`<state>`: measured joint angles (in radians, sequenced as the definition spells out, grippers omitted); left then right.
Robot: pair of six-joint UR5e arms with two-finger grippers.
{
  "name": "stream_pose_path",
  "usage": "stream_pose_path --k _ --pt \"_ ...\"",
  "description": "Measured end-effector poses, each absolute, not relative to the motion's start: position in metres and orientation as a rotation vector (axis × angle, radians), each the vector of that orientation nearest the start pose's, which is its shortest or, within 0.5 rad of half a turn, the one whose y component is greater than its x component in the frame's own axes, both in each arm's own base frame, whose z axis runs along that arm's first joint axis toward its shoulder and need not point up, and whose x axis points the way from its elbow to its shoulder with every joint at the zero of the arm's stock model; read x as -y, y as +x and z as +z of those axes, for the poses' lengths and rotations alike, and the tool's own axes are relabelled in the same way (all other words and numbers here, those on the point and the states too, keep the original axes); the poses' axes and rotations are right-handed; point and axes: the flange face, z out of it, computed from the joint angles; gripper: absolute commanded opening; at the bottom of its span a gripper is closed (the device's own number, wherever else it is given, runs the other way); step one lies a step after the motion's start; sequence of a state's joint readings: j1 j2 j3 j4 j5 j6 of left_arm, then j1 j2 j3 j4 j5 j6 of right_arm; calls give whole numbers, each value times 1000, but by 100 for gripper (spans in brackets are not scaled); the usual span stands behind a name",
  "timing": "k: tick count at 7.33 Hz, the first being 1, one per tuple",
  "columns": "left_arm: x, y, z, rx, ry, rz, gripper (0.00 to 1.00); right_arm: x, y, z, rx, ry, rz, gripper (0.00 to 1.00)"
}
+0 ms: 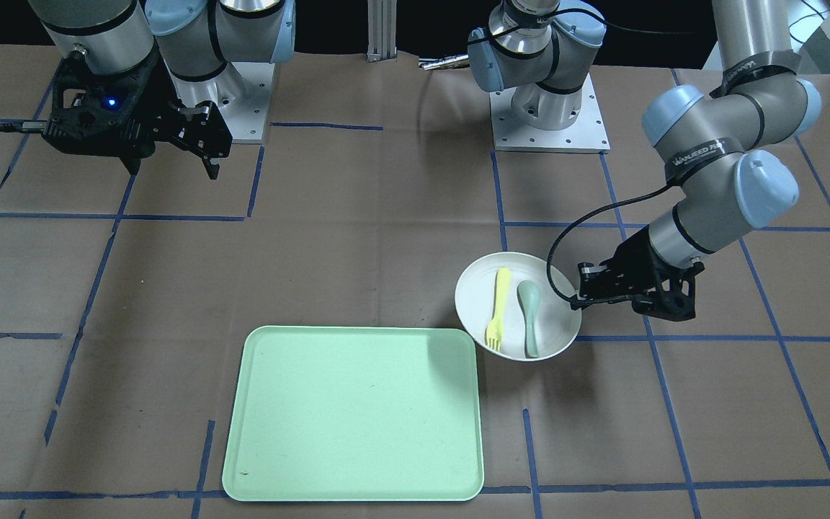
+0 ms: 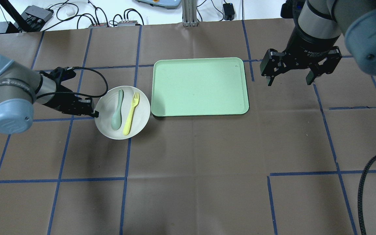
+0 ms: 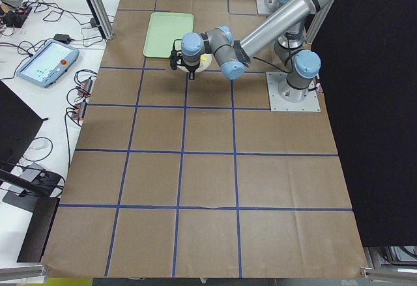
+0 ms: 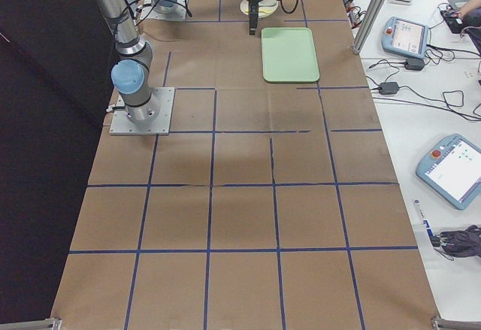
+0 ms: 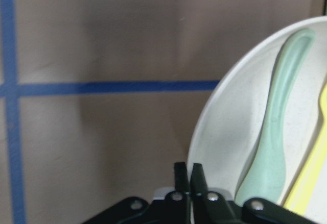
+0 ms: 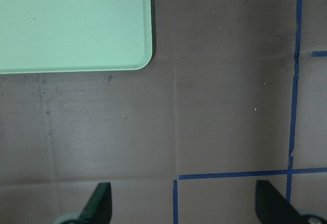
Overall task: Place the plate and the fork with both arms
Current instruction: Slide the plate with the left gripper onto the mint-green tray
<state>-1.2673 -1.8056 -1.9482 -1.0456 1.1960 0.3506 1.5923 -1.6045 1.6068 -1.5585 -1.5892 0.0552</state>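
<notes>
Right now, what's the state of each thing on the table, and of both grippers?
Plate, upright, beside the tray, gripped at its rim.
Fork, lying in the plate, beside the spoon.
Spoon, lying in the plate.
Tray, flat, nothing on it.
Left gripper, jaws shut on the plate's rim.
Right gripper, jaws open, holding nothing.

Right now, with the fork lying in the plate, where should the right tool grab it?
I'd take the fork mid-handle, straight down from above, fingers across its narrow width. It lies flat in the plate, whose raised rim likely blocks a side approach. The bowl of the spoon crowds the handle's end, so stay nearer the middle.
</notes>
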Motion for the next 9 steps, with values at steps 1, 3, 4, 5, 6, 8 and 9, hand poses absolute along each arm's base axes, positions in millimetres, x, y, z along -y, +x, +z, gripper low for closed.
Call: stream_pose_path --k 1,3,4,5,6,8,9 --pt "565 -42 249 -3523 129 -65 0 473 142 485 -3160 53 22 100" --pt "616 -103 244 -3514 250 -54 0 473 141 485 -3160 46 21 100" --pt "635 -130 236 -3514 261 -33 0 473 141 486 -3160 43 20 100" --pt "651 -154 226 -3515 250 -6 0 473 142 486 -3160 42 19 100" --pt "665 -174 216 -3515 247 15 1 473 142 486 -3160 42 19 100" --pt "685 -195 203 -3513 240 50 3 473 142 486 -3160 42 19 100" --pt "692 -199 199 -3511 227 64 4 473 142 485 -3159 41 19 100"
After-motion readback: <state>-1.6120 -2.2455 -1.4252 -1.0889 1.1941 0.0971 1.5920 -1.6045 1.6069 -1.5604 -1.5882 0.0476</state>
